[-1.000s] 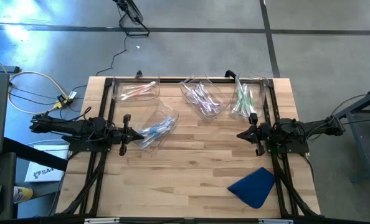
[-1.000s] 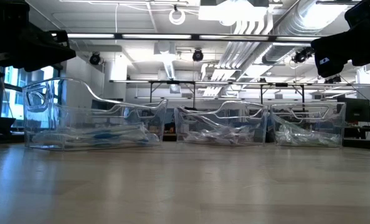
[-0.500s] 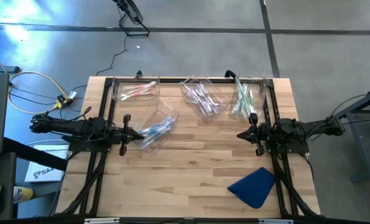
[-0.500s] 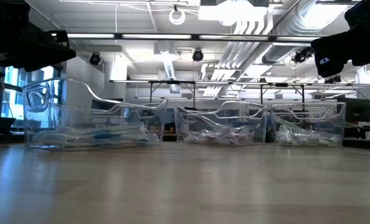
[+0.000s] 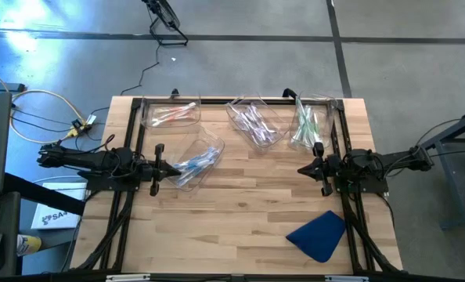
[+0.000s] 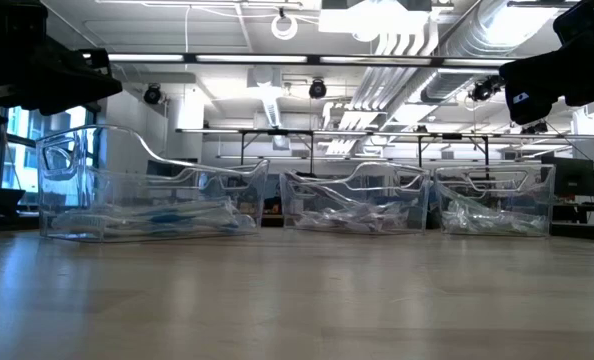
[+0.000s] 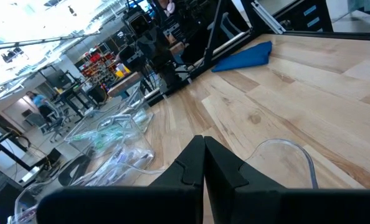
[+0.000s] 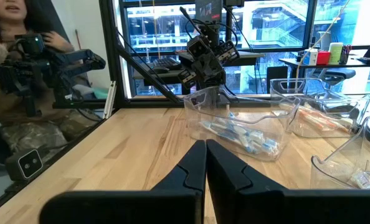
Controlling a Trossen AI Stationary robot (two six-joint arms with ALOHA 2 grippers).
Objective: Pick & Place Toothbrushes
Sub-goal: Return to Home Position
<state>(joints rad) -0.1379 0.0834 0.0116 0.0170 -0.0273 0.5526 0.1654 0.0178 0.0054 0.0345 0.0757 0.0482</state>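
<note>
Toothbrushes lie sorted in clear plastic bins: pink ones [image 5: 172, 114] at the far left, purple ones [image 5: 254, 123] at the far middle, green ones [image 5: 305, 123] at the far right, blue ones [image 5: 196, 164] in a bin nearer the left arm. My left gripper [image 5: 162, 168] is shut and hovers at the near-left end of the blue bin, above the table. My right gripper [image 5: 303, 169] is shut and hovers at mid right, nearer than the green bin. Both hold nothing.
A blue cloth [image 5: 319, 233] lies at the near right of the wooden table [image 5: 240, 204]. Black frame rails [image 5: 240, 100] run along the far edge and both sides. A person sits beyond the table in the right wrist view [image 8: 17, 37].
</note>
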